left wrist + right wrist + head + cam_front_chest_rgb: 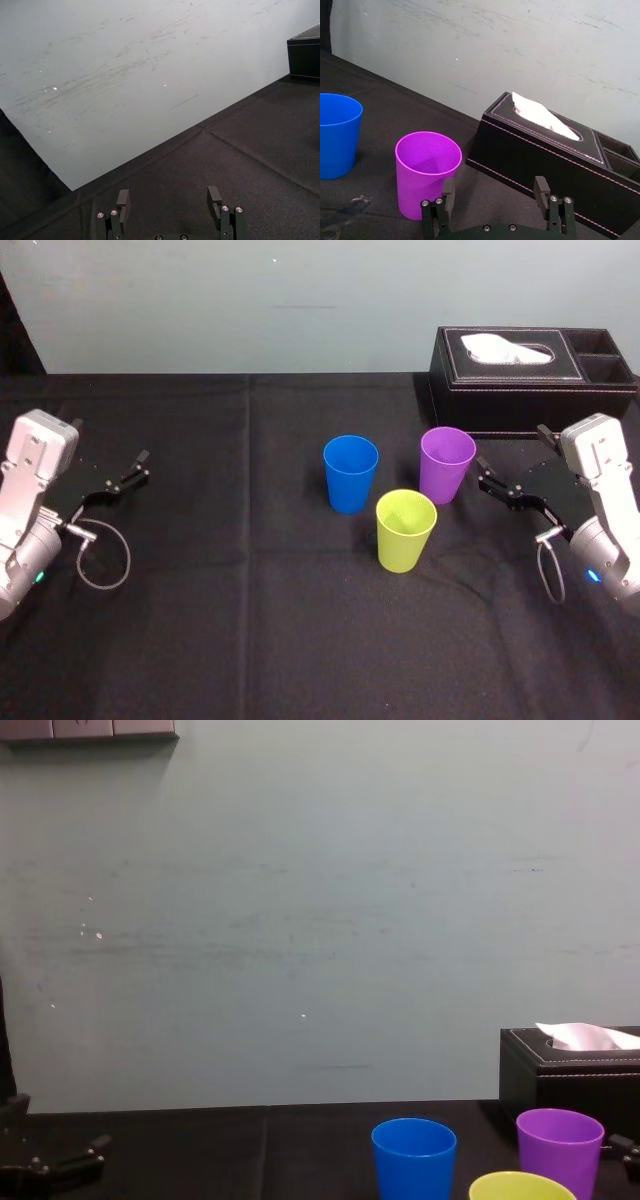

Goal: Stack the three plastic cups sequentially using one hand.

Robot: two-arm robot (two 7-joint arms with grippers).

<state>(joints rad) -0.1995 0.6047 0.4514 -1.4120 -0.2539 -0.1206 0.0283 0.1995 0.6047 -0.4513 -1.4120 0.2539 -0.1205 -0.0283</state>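
As the cups stand now: none sits inside another; all three are upright and apart on the black desk (250, 640).
Blue cup (350, 474): to the left of the purple one, mouth up.
Purple cup (446, 465): just in front of the tissue box (520, 390), and the cup nearest the right claw.
Yellow-green cup (405, 530): in front of the other two, between them.
Right claw (487, 476): low beside the purple cup, not touching it, fingers spread, holding nothing.
Left claw (128, 475): far out at the desk's left, well apart from the cups, fingers spread, holding nothing.
Done: nothing, by the look of it.
Left: the first grasp and both nestings.
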